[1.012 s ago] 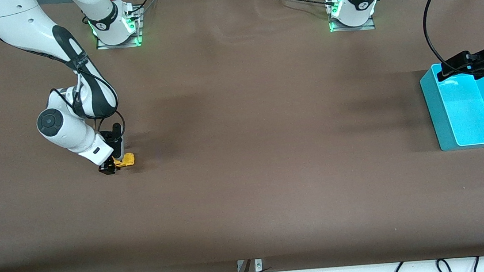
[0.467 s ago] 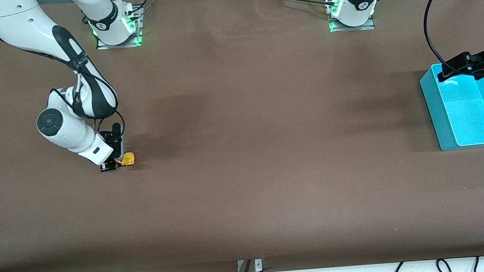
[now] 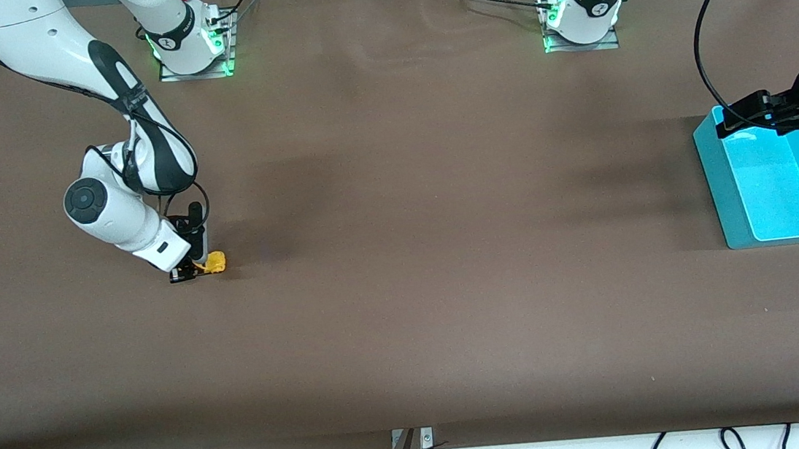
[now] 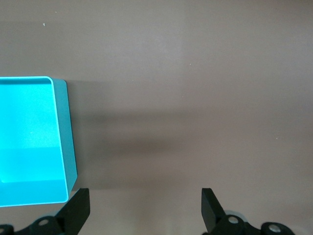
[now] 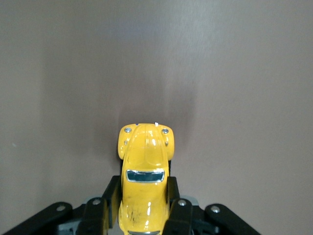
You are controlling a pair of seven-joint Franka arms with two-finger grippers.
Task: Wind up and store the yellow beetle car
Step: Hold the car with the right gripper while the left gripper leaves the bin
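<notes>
The yellow beetle car (image 3: 215,262) is at the right arm's end of the brown table, down at the table surface. My right gripper (image 3: 193,271) is shut on it. In the right wrist view the two black fingers (image 5: 108,196) clamp the sides of the car (image 5: 145,171), whose nose points away from the gripper (image 5: 143,205). My left gripper (image 3: 747,115) hangs open and empty over the edge of the teal bin (image 3: 716,176). In the left wrist view its fingertips (image 4: 78,208) stand wide apart over bare table beside the bin (image 4: 69,147).
The teal bin is empty and stands at the left arm's end of the table. Both arm bases (image 3: 192,50) stand along the table's edge farthest from the front camera. Cables hang below the near edge.
My right gripper has closed on the car. My left gripper is still over the bin's edge.
</notes>
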